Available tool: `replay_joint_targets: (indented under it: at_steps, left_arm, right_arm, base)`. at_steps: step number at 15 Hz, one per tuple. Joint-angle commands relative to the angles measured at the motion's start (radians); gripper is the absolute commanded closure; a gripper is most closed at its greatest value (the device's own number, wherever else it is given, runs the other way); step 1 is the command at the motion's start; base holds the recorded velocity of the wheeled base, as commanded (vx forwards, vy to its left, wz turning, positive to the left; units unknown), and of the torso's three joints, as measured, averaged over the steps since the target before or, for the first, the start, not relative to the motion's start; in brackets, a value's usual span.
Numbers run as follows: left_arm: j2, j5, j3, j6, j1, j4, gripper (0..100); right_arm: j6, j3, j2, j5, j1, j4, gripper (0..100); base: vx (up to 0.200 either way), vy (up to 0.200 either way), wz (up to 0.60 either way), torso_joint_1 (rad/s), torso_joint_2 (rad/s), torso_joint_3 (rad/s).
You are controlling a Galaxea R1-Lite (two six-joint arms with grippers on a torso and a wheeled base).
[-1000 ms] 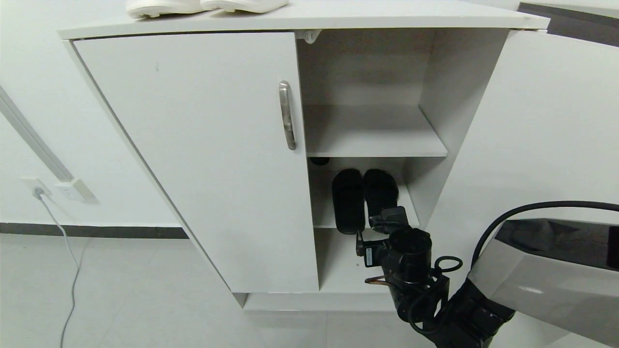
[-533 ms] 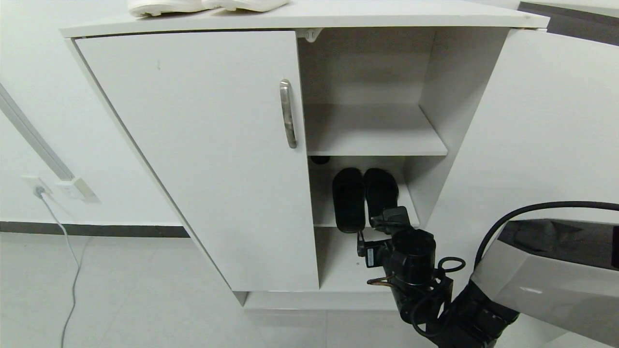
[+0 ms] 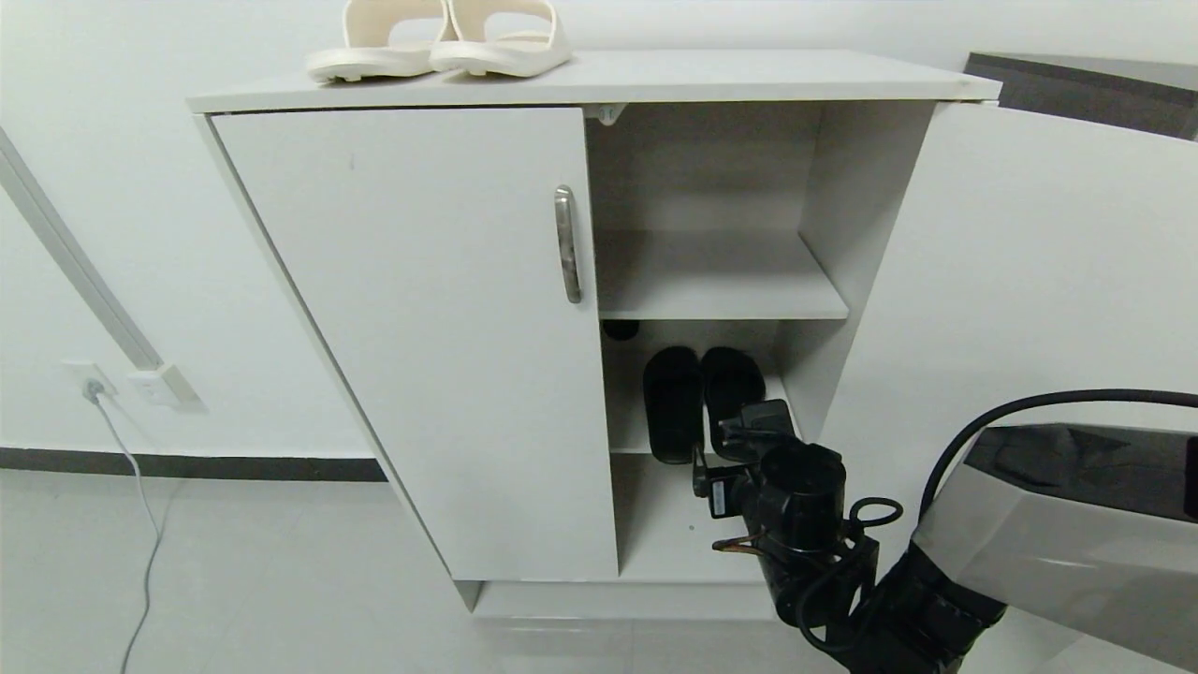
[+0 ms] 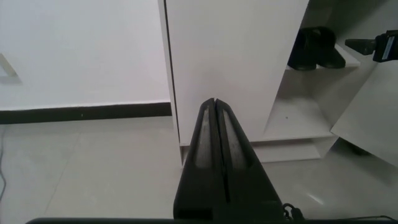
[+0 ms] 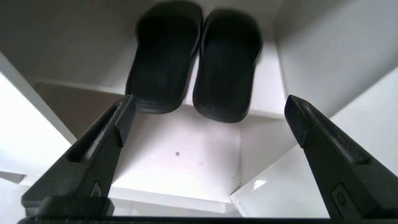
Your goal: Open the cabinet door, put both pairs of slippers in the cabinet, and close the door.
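Looking from the head camera, we see the cabinet (image 3: 599, 80) at frame centre. Its right door (image 3: 1029, 281) is swung wide toward the right edge, and its left door (image 3: 421, 328) is flush, with the handle (image 3: 566, 243) upright along its inner edge. Black slippers (image 3: 676, 402) lie side by side on the middle shelf, just below centre. Cream slippers (image 3: 487, 58) sit on the cabinet's top at upper centre-left, near its front edge.

Our right gripper (image 3: 735, 440) hangs at lower centre-right, before the open compartment, and it seems to stand just clear of the black pair. In the right wrist view its fingers (image 5: 93, 162) are spread wide at both sides of the frame, grasping nothing.

Our left gripper (image 4: 214, 109) shows at bottom centre of the left wrist view. Its fingers are pressed together with nothing between them, above the floor (image 4: 93, 168), and they point at the foot of the closed door.

A socket (image 3: 89, 384) with a cable sits on the wall at lower left.
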Motion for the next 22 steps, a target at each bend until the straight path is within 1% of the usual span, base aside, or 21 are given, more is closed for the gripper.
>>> replay_joint_targets:
  at_steps: [1,4,10,14,22]
  left_arm:
    - [0.0,0.0,0.0,-0.002,0.0,0.0,100]
    - [0.0,0.0,0.0,-0.003,0.0,0.0,100]
    - [0.0,0.0,0.0,-0.005,0.0,0.0,100]
    - [0.0,0.0,0.0,-0.005,0.0,0.0,100]
    - [0.0,0.0,0.0,-0.005,0.0,0.0,100]
  right_arm:
    - [-0.001,0.0,-0.001,0.0,0.001,-0.001,0]
    - [-0.016,-0.009,-0.017,0.002,-0.01,0.004,0]
    - [-0.024,-0.014,-0.014,0.003,-0.01,0.005,0]
    - [-0.024,-0.014,-0.013,0.005,-0.01,0.004,0]
    - [-0.024,-0.009,-0.016,0.008,-0.004,-0.004,0]
  base:
    - [0.0,0.0,0.0,0.002,0.0,0.193]
    - [0.0,0.0,0.0,0.001,0.0,0.159]
    - [0.0,0.0,0.0,0.0,0.0,0.0]
    - [-0.2,0.0,0.0,0.002,0.0,0.002]
    - [0.0,0.0,0.0,0.0,0.0,0.0]
